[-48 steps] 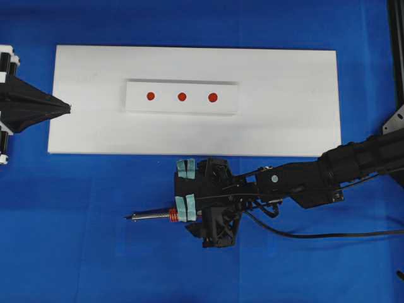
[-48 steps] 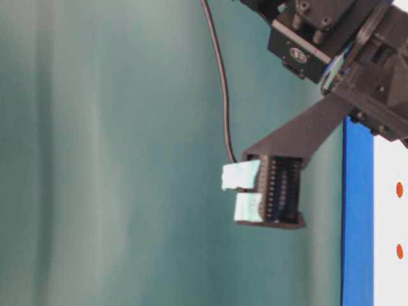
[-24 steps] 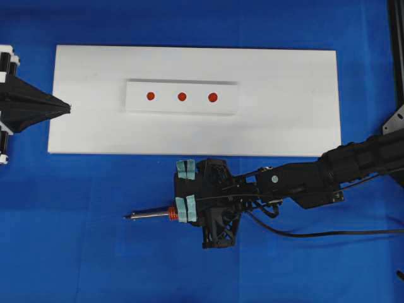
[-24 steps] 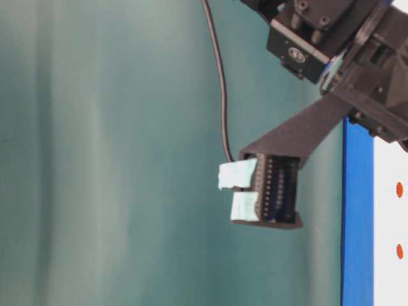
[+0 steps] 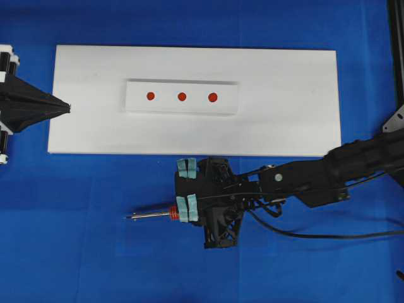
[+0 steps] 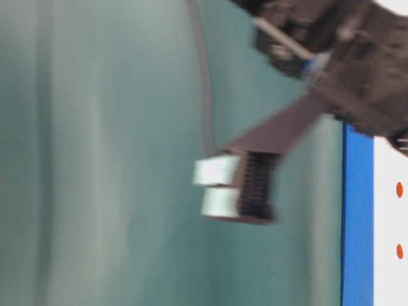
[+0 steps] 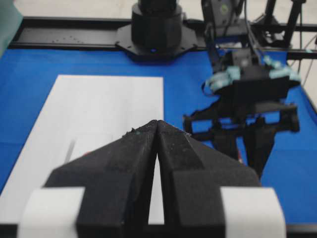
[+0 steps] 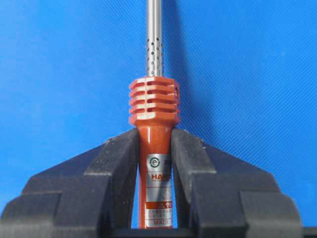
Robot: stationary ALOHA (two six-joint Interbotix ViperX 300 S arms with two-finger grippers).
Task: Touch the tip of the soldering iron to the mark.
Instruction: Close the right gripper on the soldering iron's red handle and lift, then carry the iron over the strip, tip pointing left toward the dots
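The soldering iron (image 5: 151,215) lies level over the blue cloth below the white board, with its tip pointing left. My right gripper (image 5: 184,213) is shut on its orange-red handle (image 8: 154,106), just behind the ribbed collar. The silver shaft (image 8: 154,34) runs on ahead of the jaws. The mark (image 5: 182,96) is the middle red dot on the white oblong block (image 5: 164,105), well above the iron and apart from it. My left gripper (image 5: 67,108) rests shut and empty at the board's left edge, its fingertips (image 7: 157,122) pressed together.
The block sits on a large white board (image 5: 284,120) laid on blue cloth. The iron's black cord (image 5: 315,235) trails right beneath the right arm. The table-level view shows the right gripper (image 6: 233,191) blurred, with two red dots (image 6: 400,189) at the right edge.
The right jaws have closed on the iron's handle. In the table-level view the gripper has moved away from the table surface and is now blurred. The left arm has not moved.
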